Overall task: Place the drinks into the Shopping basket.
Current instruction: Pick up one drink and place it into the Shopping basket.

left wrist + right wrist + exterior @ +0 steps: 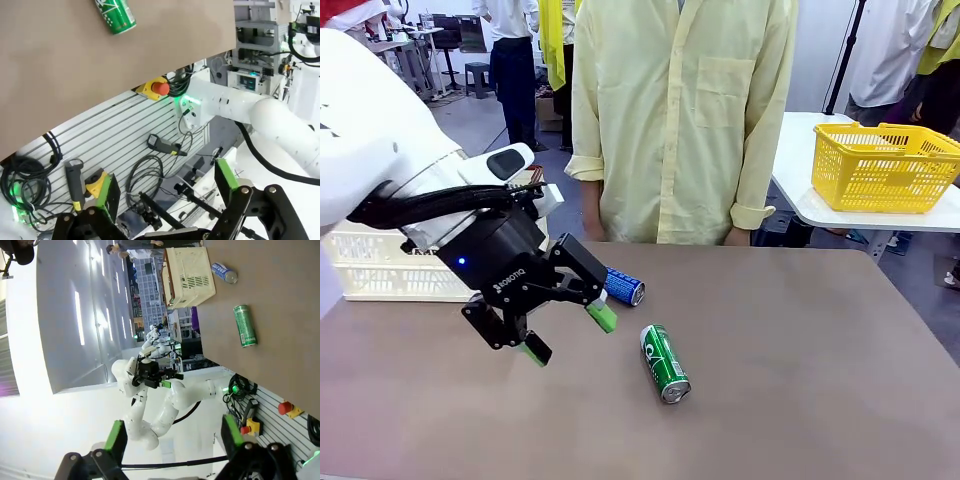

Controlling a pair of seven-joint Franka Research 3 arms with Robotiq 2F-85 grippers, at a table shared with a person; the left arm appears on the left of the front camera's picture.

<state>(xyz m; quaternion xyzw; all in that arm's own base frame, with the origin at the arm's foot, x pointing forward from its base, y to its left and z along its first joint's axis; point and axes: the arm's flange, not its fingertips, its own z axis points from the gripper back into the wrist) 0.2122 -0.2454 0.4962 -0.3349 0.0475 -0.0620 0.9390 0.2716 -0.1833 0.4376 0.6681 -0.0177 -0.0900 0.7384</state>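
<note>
Left claw (569, 335) hangs well above the table (800, 400), tilted, its jaws spread wide with nothing between the green pads. The right claw (173, 436) is likewise released and empty, held well back from the table's near edge.

Closest to the left claw is the blue can (623, 286), lying on its side just beyond the claw's right finger, which hides its near end in the front view. The green can (665, 363) lies on its side a little farther to the right and nearer the robot, apart from the blue one. The Shopping basket (380, 262) stands at the far left of the table, behind the left arm. A person (680, 120) in a pale yellow shirt stands at the far edge, hands not on the table.

Judging by this, the task is at its start: both drinks are on the table and the reach for the first can is in hand, probably the blue one. The next move calls for turning the jaws square across the can's body, lowering until the pads flank it, and closing gently, since a can on its side may roll if nudged.
</note>
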